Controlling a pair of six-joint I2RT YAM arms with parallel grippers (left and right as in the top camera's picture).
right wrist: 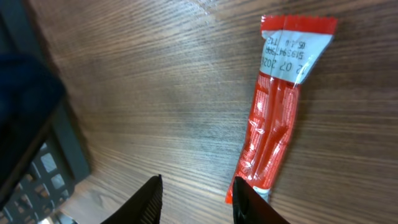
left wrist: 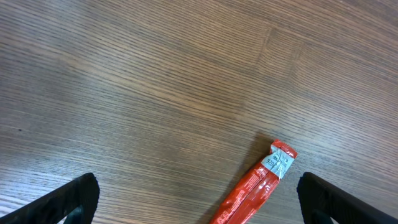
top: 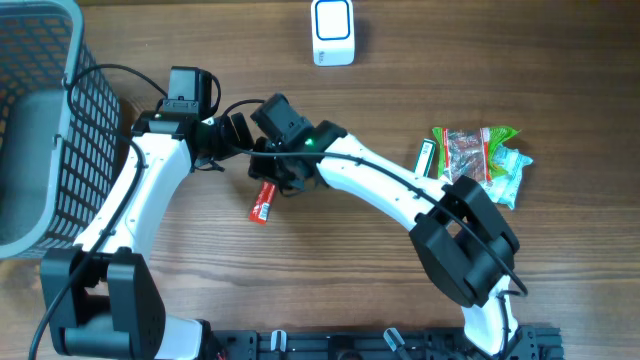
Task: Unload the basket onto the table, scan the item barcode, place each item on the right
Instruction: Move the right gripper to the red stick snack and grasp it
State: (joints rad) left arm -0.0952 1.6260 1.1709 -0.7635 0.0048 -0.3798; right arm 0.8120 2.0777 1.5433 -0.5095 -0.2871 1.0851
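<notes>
A red stick packet (top: 262, 202) with a white printed end lies flat on the wooden table. A white barcode scanner (top: 332, 32) stands at the far edge. My right gripper (top: 277, 180) hangs just over the packet's upper end. In the right wrist view its fingers (right wrist: 198, 190) are narrowly apart over bare wood, and the packet (right wrist: 277, 112) lies just outside the right finger. My left gripper (top: 230, 135) is wide open. In the left wrist view (left wrist: 196, 190) the packet (left wrist: 258, 186) lies between the fingers, nearer the right one.
A grey mesh basket (top: 40, 120) fills the left edge. Several snack packets (top: 478, 160) lie at the right, partly under my right arm. The left arm's dark body (right wrist: 37, 143) is close beside my right gripper.
</notes>
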